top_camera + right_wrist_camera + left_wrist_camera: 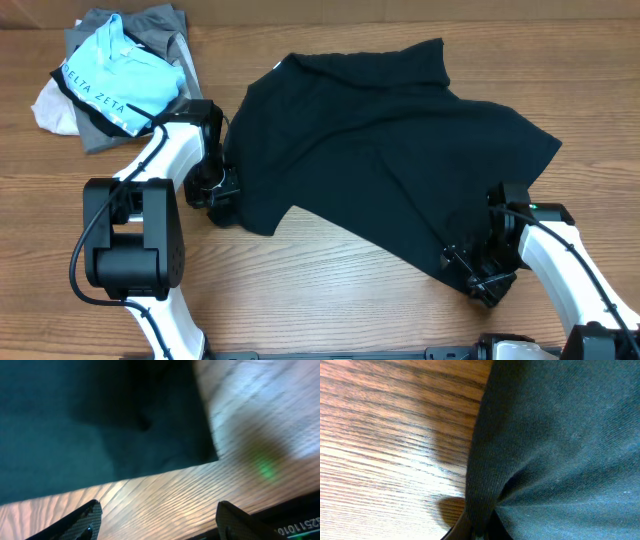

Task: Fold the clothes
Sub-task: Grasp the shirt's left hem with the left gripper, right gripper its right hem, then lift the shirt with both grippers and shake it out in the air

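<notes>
Our left fingers (459, 534) pinched the black T-shirt (380, 130), but we feared our spread right fingers (80, 525) would grab only worktop (175, 495)

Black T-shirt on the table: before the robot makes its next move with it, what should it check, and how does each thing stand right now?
1. Is the left claw shut on the black T-shirt's edge: ok.
2. Is there cloth between the right claw's fingers: not ok; it is open over bare table, with the shirt's edge just ahead.
3. Is the shirt lying flat: not ok; it is rumpled and skewed.
4. Is the pile of other clothes apart from the shirt: ok.
5. How many layers does the left claw pinch: cannot tell.
</notes>
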`<state>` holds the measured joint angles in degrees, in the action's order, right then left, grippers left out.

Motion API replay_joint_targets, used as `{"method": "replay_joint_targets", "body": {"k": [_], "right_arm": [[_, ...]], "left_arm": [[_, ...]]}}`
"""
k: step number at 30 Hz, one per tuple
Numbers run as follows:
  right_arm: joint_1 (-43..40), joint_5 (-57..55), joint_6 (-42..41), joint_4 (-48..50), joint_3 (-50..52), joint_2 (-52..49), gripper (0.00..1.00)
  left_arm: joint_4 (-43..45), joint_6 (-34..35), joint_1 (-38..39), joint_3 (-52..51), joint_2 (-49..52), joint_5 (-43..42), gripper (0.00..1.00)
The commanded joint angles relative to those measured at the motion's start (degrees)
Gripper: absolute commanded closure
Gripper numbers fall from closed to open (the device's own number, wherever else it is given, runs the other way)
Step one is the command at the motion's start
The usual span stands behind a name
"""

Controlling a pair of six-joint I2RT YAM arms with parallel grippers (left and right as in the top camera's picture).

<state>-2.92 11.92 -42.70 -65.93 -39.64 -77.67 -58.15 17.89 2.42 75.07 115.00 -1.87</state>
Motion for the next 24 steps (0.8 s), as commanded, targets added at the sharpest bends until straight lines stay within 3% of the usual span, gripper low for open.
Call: {"method": "replay_joint_targets", "body": {"k": [1,19,22,24], "right_arm": [[-0.2,-3.9,-4.0,1.0,1.3,0.1,0.18],[-0.5,-4.2,-9.0,8.7,7.8,0.1,0.19],[-0.5,-4.6,-10.1,9.2,7.8,0.1,0.30],[-0.5,-4.6,-11.1,10.0,7.8,0.1,0.32]], "left_arm": [[-0.2,-0.2,-0.2,0.1,1.9,0.6,0.95],[-0.1,-0.1,-0.2,0.1,1.9,0.5,0.94],[-0.2,-0.1,-0.2,0.1,1.9,0.5,0.94],[-0.2,-0.1,-0.2,0.1,1.9,0.5,0.94]]}}
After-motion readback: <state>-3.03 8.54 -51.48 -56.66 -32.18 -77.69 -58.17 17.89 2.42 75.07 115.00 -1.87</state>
